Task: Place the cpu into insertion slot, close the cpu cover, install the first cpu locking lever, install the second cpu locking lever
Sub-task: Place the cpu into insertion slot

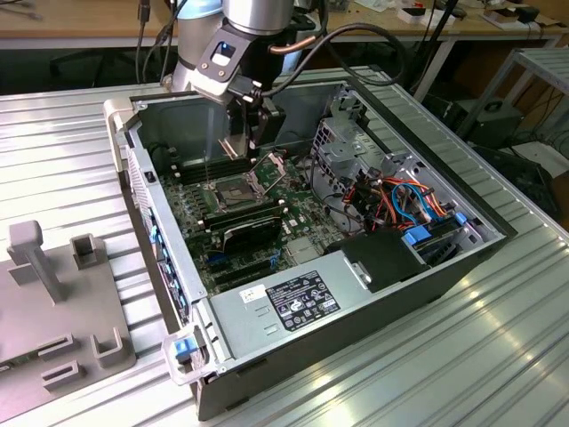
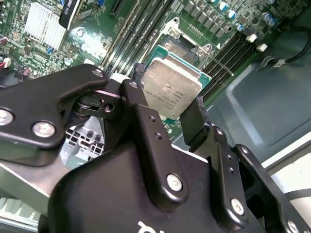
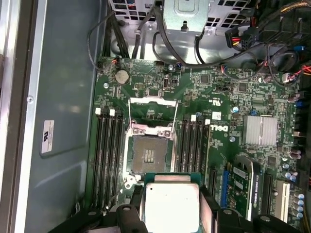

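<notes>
hand (image 2: 167, 104) gripping the cpu (image 2: 173, 87) between its fingers, held above the uncovered insertion slot (image 3: 148, 154)

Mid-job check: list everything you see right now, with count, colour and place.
cpu: one, silver top, held above the board, not in the slot.
insertion slot: one, dark, silver-rimmed, empty, on the green board.
cpu cover: one, silver, open beside the slot.
memory slots: two banks, black, flanking the slot.
computer case: one, grey, open, on the ribbed metal table.
fixture tray: one, grey, exterior view's left.
gripper: one, black fingers shut on the cpu.
</notes>
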### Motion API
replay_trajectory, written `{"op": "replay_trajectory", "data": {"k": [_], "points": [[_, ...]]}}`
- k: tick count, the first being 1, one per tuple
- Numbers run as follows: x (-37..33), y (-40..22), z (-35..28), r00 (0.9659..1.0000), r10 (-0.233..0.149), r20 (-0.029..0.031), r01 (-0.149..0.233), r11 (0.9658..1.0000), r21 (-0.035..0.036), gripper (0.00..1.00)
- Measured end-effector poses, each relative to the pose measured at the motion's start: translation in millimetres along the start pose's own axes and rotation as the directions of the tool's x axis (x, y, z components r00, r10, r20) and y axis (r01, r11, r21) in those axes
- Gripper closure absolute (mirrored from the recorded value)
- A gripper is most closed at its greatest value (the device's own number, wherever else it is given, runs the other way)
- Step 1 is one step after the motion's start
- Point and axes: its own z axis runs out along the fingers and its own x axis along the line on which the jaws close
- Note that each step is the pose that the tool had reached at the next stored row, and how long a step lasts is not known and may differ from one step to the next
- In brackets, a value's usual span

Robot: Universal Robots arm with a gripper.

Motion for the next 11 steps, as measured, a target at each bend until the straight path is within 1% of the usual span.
{"op": "replay_trajectory", "data": {"k": [1, 3, 5, 11], "points": [[0.2, 1.1, 2.0, 1.0, 0.006, 0.0002, -0.006, 1.0, 0.0005, 0.45], [0.6, 3.1, 8.4, 0.9996, 0.029, 0.0008, -0.029, 0.9996, 0.003, 0.45], [0.9, 3.1, 8.6, 0.9993, 0.038, 0.0011, -0.038, 0.9993, 0.0033, 0.45], [0.9, 3.1, 8.6, 0.9992, 0.039, 0.0012, -0.039, 0.9992, 0.0034, 0.45]]}}
